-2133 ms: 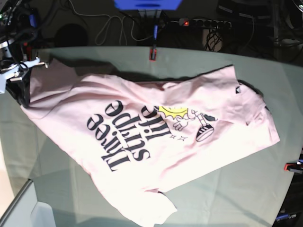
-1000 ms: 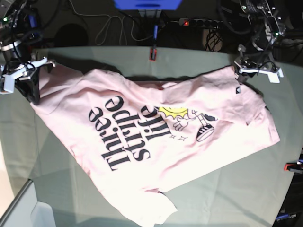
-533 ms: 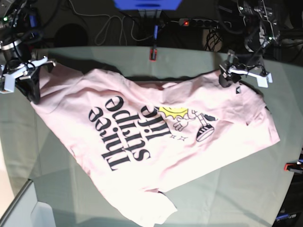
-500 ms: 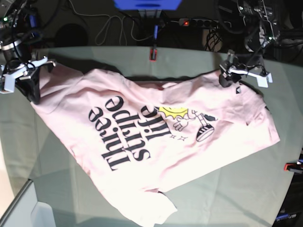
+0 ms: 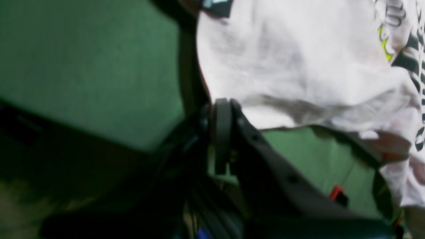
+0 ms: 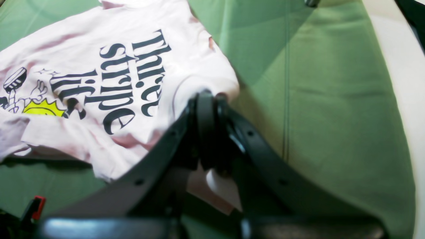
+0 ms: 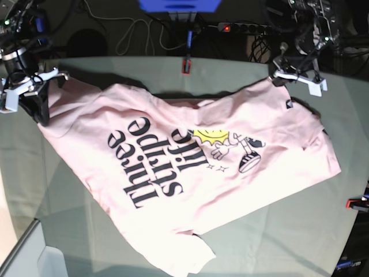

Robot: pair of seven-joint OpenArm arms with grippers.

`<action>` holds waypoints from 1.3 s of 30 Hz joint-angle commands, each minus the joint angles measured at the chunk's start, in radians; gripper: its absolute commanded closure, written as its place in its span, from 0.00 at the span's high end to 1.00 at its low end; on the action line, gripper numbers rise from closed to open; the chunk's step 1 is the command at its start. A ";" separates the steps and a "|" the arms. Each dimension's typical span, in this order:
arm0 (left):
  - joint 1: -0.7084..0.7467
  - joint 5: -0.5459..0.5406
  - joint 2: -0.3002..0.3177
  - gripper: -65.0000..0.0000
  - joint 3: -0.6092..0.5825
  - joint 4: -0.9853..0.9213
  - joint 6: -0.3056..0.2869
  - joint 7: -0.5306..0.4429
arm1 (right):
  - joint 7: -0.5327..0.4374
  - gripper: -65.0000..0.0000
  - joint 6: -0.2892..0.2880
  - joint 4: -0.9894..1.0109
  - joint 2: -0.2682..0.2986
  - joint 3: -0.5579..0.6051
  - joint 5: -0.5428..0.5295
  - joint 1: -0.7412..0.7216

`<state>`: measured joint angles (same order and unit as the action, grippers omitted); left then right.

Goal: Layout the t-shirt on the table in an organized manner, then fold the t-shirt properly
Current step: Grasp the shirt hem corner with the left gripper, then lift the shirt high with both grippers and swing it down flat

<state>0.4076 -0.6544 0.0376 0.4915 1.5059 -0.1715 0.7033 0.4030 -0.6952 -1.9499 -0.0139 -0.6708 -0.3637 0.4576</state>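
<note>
The table (image 7: 300,231), draped in grey-green cloth, carries the pink t-shirt (image 7: 190,173) spread print-up across its middle, creased. The right gripper (image 7: 36,86) pinches its far-left corner; the left gripper (image 7: 282,76) is clenched on its far-right edge. A red clamp (image 7: 187,65) grips the table's far edge.

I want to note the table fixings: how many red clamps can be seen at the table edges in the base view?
2: one red clamp at the far edge, middle; another clamp at the right edge, near the front. Others may be hidden outside the view.
</note>
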 commanded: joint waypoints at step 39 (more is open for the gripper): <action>-0.553 -0.054 0.203 0.00 0.043 0.474 0.007 0.123 | -0.014 0.00 -0.003 -0.021 0.007 0.147 0.246 -0.500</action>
<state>-0.1181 -0.6971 0.2222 0.5343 1.9640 -0.1661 0.8623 0.4198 -0.7067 -1.9522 -0.0162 -0.5232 -0.1043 -0.0235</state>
